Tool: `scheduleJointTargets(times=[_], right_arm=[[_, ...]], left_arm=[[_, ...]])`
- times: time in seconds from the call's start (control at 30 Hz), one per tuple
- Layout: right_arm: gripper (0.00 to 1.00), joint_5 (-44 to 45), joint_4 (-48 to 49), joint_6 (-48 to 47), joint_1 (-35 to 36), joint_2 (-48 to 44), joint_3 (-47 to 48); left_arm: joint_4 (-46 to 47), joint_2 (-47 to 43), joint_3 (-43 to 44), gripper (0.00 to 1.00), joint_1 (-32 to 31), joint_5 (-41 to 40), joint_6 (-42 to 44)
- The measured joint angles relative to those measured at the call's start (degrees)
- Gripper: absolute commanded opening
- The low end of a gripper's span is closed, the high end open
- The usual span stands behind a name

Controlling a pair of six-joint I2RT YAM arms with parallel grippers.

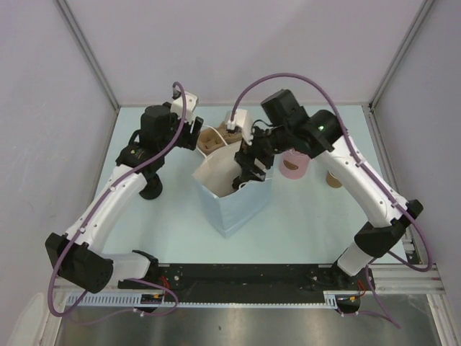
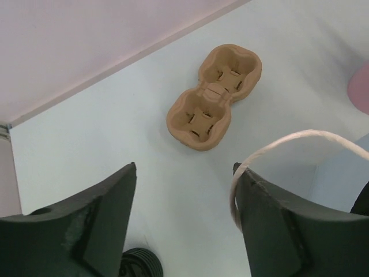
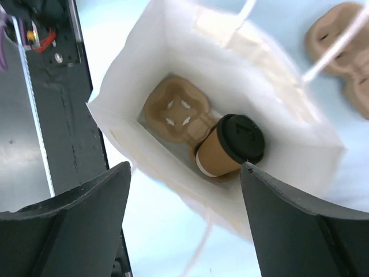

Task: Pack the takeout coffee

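Observation:
The takeout coffee (image 3: 229, 147), a tan paper cup with a black lid, sits tilted in a brown carrier (image 3: 176, 112) at the bottom of the open white paper bag (image 3: 138, 75). My right gripper (image 3: 185, 167) hovers open above the bag's rim, with nothing between its fingers. In the top view the right gripper (image 1: 245, 173) hangs over the bag (image 1: 234, 205) and hides the cup. My left gripper (image 1: 193, 133) stands open at the bag's far left corner. The bag's cord handle (image 2: 277, 147) loops against the left gripper's (image 2: 185, 167) right finger.
A second brown two-cup carrier (image 2: 214, 98) lies on the table behind the bag. A pink cup (image 1: 294, 164) and a stack of tan cups (image 1: 333, 178) stand to the bag's right. Grey walls close the table on three sides.

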Motion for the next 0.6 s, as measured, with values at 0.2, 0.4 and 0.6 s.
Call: scheduleJointTargets(times=[0.2, 0.4, 0.6], right_arm=[[0.83, -6.2, 0.3, 0.4, -9.4, -4.7, 0.9], [0.83, -9.7, 7.3, 4.1, -18.3, -10.9, -6.0], [0.81, -4.7, 18.4, 10.0, -24.3, -17.8, -15.5]], left_arm=[[0.0, -1.6, 0.0, 0.98, 0.0, 0.2, 0.2], [-0.1, -2.5, 0.0, 0.99, 0.0, 1.6, 1.2], [-0.7, -4.9, 0.0, 0.99, 0.0, 3.9, 3.0]])
